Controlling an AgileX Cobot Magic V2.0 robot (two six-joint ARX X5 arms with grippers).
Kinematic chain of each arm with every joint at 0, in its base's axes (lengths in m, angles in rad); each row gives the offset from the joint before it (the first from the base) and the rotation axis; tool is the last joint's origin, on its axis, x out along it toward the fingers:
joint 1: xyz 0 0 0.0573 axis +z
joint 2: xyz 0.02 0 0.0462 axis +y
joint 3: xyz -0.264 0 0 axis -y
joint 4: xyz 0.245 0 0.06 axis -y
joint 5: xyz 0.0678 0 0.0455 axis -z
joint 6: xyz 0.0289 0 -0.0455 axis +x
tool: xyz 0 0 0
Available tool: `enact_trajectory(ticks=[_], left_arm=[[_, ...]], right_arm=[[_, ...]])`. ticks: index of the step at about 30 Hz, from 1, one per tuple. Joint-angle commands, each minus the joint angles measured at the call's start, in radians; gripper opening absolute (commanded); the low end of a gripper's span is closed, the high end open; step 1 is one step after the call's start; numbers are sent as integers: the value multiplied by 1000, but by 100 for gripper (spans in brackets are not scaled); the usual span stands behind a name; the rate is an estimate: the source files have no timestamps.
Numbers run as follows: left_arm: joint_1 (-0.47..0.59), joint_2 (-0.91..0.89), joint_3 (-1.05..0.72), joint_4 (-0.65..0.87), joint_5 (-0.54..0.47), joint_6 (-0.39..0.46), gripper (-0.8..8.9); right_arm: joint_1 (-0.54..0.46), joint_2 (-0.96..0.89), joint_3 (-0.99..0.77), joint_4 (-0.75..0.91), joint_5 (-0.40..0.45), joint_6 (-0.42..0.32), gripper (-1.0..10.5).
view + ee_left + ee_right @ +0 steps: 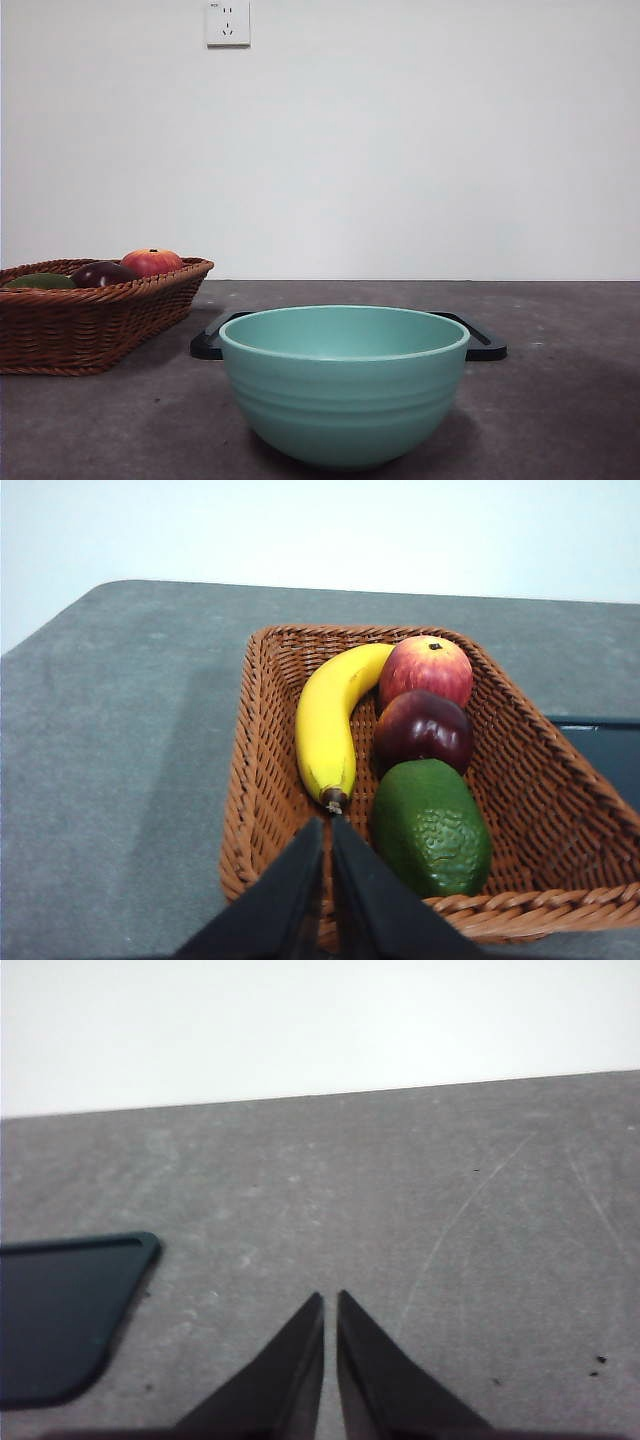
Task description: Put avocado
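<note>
The dark green avocado (pixel 432 828) lies in a brown wicker basket (pixel 265 770), nearest my left gripper. In the front view only its top (pixel 42 281) shows over the basket rim (pixel 95 294) at the far left. My left gripper (pixel 328 825) is shut and empty, hovering above the basket's near edge, beside the avocado. My right gripper (pixel 330 1300) is shut and empty above bare table. Neither gripper shows in the front view.
In the basket also lie a yellow banana (pixel 330 715), a dark purple fruit (pixel 424 730) and a red-orange fruit (pixel 427 668). A teal bowl (pixel 344 385) stands front centre, with a black tray (pixel 480 337) behind it; the tray also shows in the right wrist view (pixel 60 1310).
</note>
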Motion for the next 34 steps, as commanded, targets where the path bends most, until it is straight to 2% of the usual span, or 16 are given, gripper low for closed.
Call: enact_trajectory(ticks=[1, 8, 11, 19, 26, 28, 34], left_arm=[[-5, 2, 46, 18, 3, -33, 15], [-5, 62, 183, 8, -61, -55, 14], [-5, 122, 260, -8, -50, -55, 14], [-5, 326, 523, -137, 41, -55, 15], [-12, 503, 735, -229, 248, -59, 15], [-37, 542, 772, -233, 274, -68, 15], [-183, 621, 823, -255, 277, -77, 15]], right_arm=[[0, 0, 59, 10, -1, 92, 14], [0, 50, 223, -53, -3, 295, 12], [0, 101, 319, -118, -34, 308, 12], [0, 302, 569, -255, -140, 275, 12], [21, 492, 761, -438, -279, 115, 12], [39, 537, 803, -478, -307, 77, 12], [133, 644, 878, -530, -348, 45, 12]])
